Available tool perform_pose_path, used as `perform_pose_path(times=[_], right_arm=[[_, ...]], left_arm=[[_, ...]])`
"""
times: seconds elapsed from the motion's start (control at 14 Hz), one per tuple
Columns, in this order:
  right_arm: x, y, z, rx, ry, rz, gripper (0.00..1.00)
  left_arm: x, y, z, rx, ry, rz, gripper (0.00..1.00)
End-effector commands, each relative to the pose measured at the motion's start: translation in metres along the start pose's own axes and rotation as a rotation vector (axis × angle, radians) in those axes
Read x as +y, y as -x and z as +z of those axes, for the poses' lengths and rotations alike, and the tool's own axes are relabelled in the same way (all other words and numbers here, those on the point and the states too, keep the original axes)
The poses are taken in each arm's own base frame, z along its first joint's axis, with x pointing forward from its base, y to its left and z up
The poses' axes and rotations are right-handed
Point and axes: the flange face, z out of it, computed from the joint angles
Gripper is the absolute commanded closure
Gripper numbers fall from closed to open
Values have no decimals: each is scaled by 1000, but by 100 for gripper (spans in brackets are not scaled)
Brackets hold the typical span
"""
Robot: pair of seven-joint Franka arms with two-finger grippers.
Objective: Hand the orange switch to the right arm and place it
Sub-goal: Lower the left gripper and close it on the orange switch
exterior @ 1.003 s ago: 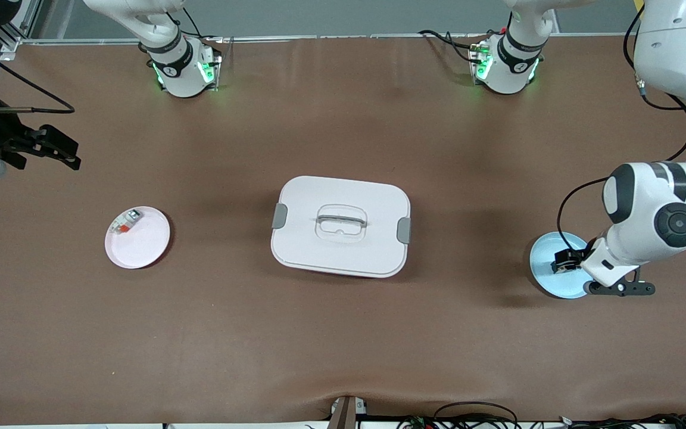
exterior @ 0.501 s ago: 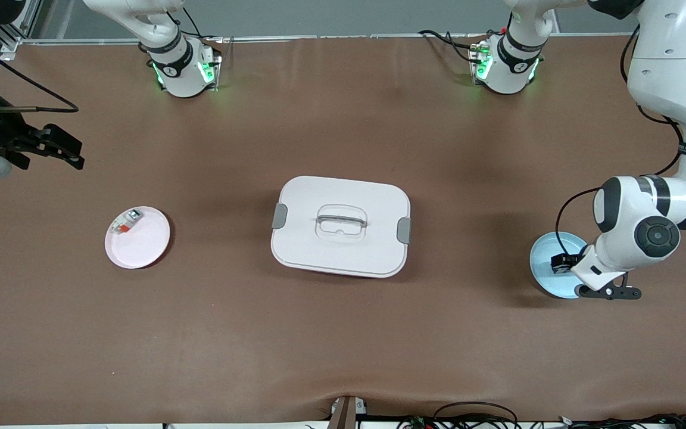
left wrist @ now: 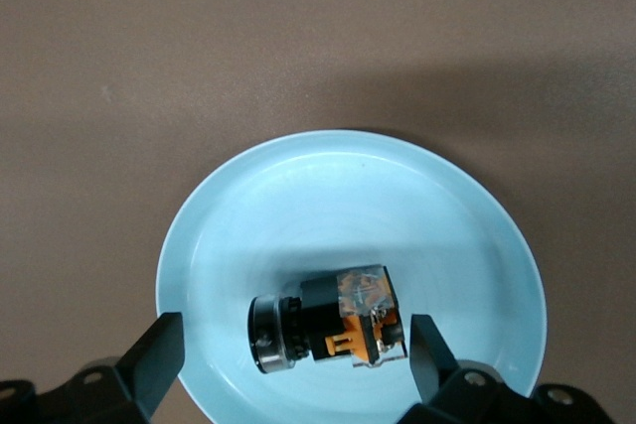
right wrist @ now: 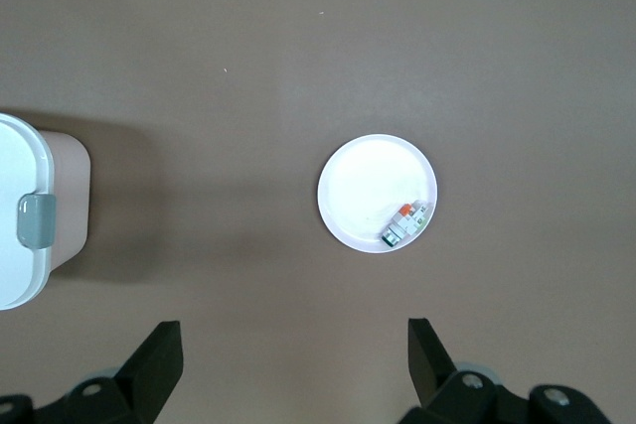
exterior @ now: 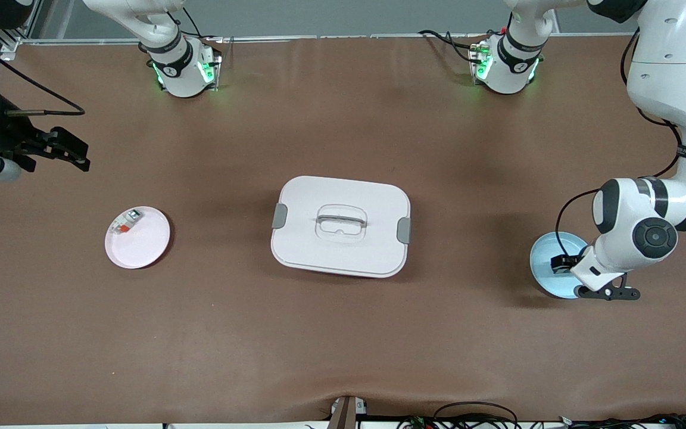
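Brown counter (exterior: 343, 333): the orange switch (left wrist: 333, 325) lies in the blue plate (left wrist: 248, 235), between the left tool's (left wrist: 290, 350) open fingers. Descend straight, close across its body. Right tool (exterior: 72, 149), open, waits above the counter near the pink plate (exterior: 146, 247).

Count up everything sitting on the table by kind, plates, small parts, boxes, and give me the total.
Plates: 2, a light blue plate and a pink plate.
Small parts: 2, the orange switch on the light blue plate and a white-grey part on the pink plate.
Lidded boxes: 1, a white box mid-table.
Total: 5.
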Motion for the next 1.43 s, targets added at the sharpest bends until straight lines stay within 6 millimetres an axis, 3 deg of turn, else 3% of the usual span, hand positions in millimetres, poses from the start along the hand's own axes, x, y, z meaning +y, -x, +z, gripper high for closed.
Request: perform_pose_path(times=[0.0, 0.72, 1.36], right_arm=[[-9, -1, -6, 7, 2, -14, 0], [-9, -1, -9, 10, 9, -21, 0], [0, -2, -9, 10, 16, -4, 0]], left_arm=[[4, -2, 14, 12, 5, 0, 0], [6, 9, 37, -5, 15, -2, 0], [3, 12, 40, -13, 16, -5, 0]])
